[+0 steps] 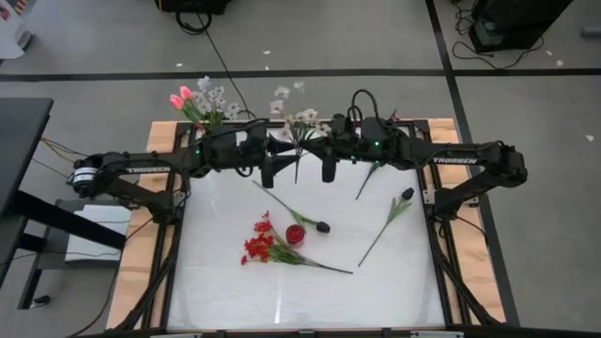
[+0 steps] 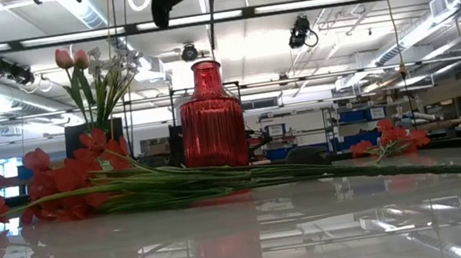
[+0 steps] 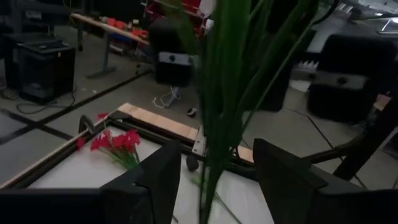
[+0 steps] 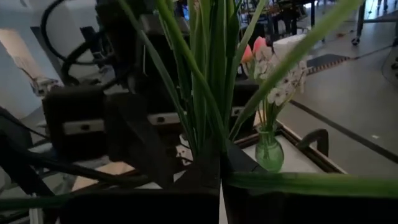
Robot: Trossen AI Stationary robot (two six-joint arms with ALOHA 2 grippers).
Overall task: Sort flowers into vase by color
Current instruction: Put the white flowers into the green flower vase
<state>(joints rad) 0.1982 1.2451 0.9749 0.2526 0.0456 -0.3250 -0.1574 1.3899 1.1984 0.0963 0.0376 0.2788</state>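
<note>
Green stems [image 4: 208, 74] stand clamped in the right gripper's [image 1: 331, 171] closed fingers [image 4: 199, 180]. Left gripper [image 1: 268, 173] fingers [image 3: 158, 180] are spread either side of them without touching. White blossoms [image 1: 299, 116] top this spray above the surface [image 1: 225, 282]; red flowers [image 1: 263, 246] lie mid-surface.

Vase [image 1: 295, 235] mid-table, flower bunch [image 1: 263, 247] left of it, stems [image 1: 387, 221] right.
</note>
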